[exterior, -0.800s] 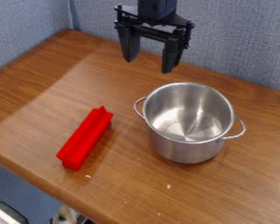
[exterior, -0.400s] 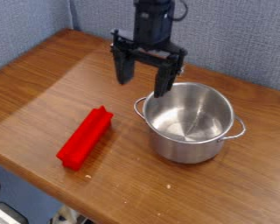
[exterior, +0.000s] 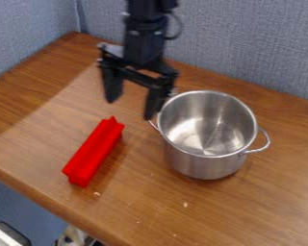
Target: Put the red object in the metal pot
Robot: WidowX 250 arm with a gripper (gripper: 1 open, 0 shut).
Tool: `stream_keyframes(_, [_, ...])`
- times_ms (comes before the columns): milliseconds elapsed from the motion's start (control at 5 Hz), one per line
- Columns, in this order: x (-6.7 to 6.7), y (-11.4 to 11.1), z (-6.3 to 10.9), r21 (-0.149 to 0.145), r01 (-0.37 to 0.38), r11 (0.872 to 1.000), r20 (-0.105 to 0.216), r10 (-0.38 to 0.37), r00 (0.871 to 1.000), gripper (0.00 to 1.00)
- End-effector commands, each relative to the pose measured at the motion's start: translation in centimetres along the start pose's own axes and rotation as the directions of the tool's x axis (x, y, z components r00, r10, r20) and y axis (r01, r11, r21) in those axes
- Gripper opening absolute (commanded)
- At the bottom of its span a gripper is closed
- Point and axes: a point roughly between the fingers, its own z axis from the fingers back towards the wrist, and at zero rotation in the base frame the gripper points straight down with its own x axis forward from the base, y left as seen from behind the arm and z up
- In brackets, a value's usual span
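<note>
A wooden worktop fills most of the frame. A shiny metal pot with two loop handles is placed at right of centre. The red object, a ridged block, is laid at lower left, apart from the pot. The gripper is seen above it with the fingers spread apart, nothing held.

No lettering to read anywhere in this view: no labels, brand marks, numbers or signs show up.
</note>
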Motion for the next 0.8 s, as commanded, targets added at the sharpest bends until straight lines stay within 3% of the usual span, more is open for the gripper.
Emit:
stream_keyframes(0, [-1.0,2.1,-0.2,0.039,-0.008,0.999,0.058,0.006,0.998,1.0])
stream_keyframes(200, [-1.8,2.7,-1.9,0.052,-0.017,0.999,0.057,0.014,0.998,1.0])
stream_keyframes(600, [-1.8,3.3,-4.9,0.083,-0.027,0.996,0.098,0.019,0.995,1.0])
